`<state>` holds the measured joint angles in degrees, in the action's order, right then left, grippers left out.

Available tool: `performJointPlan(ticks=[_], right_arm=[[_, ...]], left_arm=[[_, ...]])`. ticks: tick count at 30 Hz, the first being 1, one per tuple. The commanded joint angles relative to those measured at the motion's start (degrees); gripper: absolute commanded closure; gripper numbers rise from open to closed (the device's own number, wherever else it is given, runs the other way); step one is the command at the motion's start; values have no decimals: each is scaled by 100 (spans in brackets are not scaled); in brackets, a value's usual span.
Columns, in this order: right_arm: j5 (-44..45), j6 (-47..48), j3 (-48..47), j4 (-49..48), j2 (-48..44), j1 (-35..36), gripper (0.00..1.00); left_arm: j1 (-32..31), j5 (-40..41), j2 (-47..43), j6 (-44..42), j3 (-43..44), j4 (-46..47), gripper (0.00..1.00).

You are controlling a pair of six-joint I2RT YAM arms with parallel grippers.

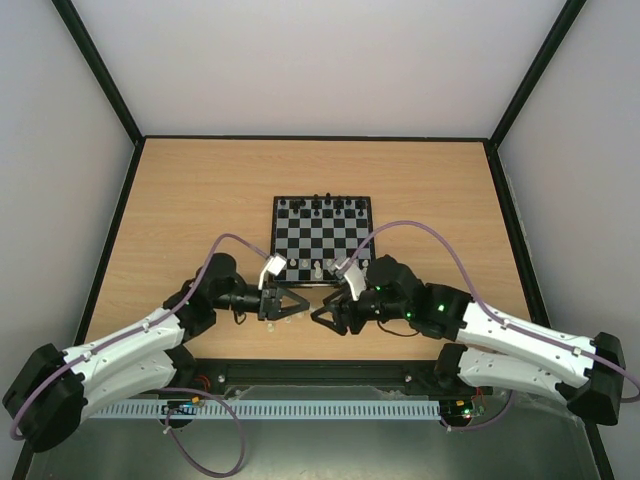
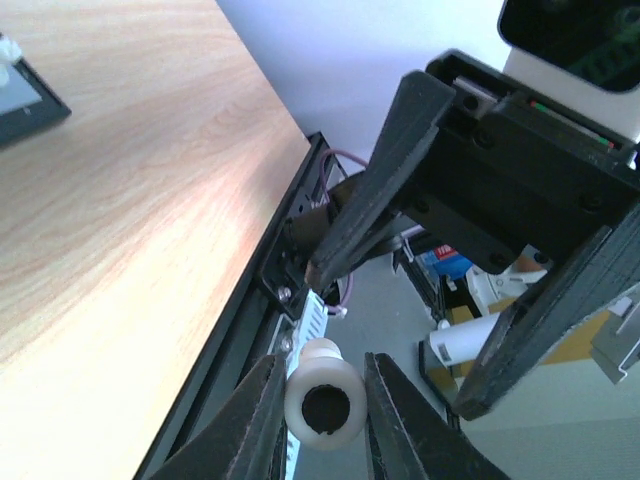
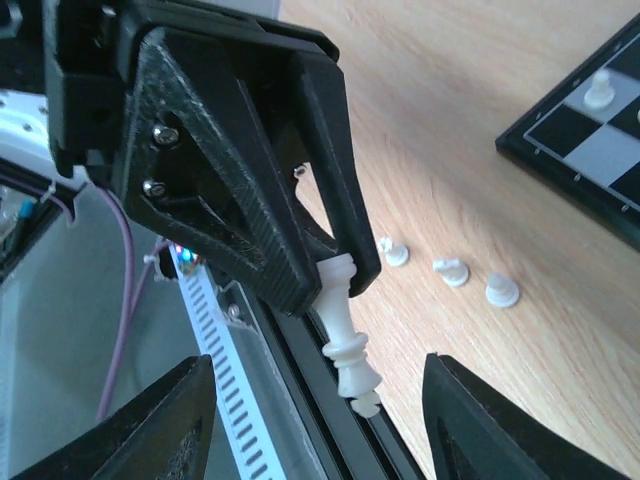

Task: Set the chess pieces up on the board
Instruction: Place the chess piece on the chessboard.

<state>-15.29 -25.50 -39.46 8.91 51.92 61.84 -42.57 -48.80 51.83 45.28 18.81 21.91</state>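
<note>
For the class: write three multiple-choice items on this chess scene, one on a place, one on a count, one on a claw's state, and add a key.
1. Where is the tall whitish plastic chess piece?
A) pinched in the left claw
B) standing on a square
C) lying flat on wood

2. In the right wrist view, how many small whitish pieces sit on the light wooden table beside the checkered black-and-pale board?
A) one
B) three
C) six

3. The right claw is:
A) shut on a piece
B) open, gripping nothing
C) shut, empty

Key:
1 A, the piece sits between that claw's fingers.
2 B, three show in a row.
3 B, its fingers stand wide apart.
</note>
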Motion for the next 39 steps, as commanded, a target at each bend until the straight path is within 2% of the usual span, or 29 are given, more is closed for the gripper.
performJointPlan(ticks=[1,7,11,17,23,32,39], right_arm=[[408,-248,-177,-87,-348,-12,42],[1337,-523,-180,-530,-867,-16,38],[1456,-605,-230,-977,-983,-54,36],[1052,-709,-441,-1715,-761,-168,35],[-18,-1180,-271,-2695,-757,-672,36],[-788,-1684,-85,-3249,-586,-971,43],[-853,-1739,-126,-3055,-420,-982,46]], left_arm=[[145,52,-54,209,342,240,88],[354,210,-342,588,702,386,88],[424,367,-549,940,1000,542,87],[433,561,-830,1429,1134,872,86],[433,669,-967,1573,1046,903,86],[477,749,-999,1696,881,1126,86],[504,747,-940,1773,838,1278,86]])
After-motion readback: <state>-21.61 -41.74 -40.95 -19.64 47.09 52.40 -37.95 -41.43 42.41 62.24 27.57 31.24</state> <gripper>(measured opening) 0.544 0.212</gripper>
